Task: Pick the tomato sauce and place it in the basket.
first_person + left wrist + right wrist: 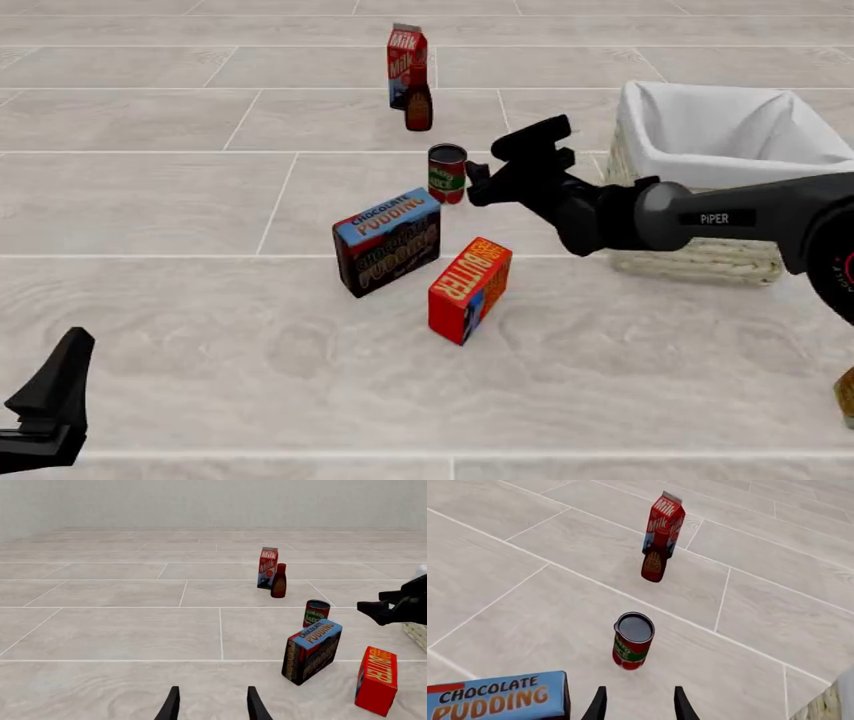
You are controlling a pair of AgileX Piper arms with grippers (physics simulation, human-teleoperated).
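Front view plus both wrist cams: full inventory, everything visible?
tomato sauce can: 1, red and green label, dark top, upright, mid-table, just off the right tool's tips
milk carton: 1, red, far centre
bottle: 1, dark brown, right in front of the milk carton
chocolate pudding box: 1, black with blue top, centre
butter box: 1, red-orange, right of and nearer than the pudding
basket: 1, cream wicker, white lining, right side
left tool: open, near left, holding nothing
right tool: open, aimed at the can
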